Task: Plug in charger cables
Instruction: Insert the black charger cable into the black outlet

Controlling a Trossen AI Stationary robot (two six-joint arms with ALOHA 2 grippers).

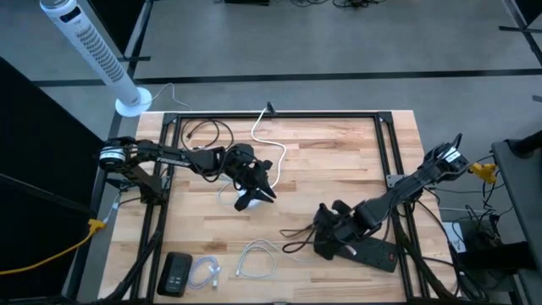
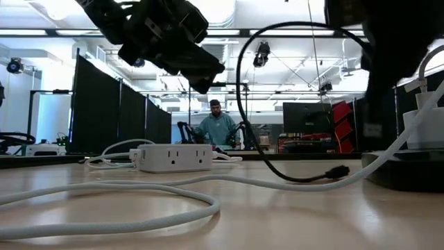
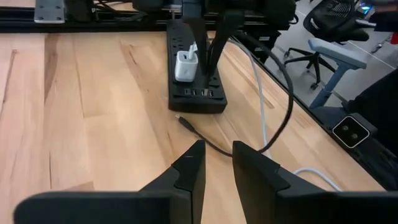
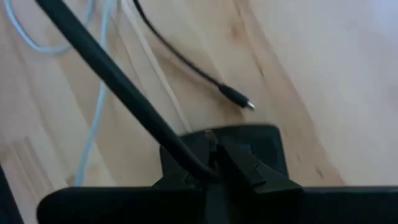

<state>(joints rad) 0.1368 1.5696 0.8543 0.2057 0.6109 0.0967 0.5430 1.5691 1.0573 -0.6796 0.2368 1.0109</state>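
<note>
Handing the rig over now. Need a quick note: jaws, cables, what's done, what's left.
Left gripper: jaws slightly apart, nothing held, above mid-table.
Right gripper: shut on a black cable, right over the black power strip at the right front.
That black cable's plug lies loose on the wood just short of the strip.
White cables lie coiled at the front edge, untouched.
Done: a white charger block sits in the strip.
Left: plug in the held cable, then the loose ones.
</note>
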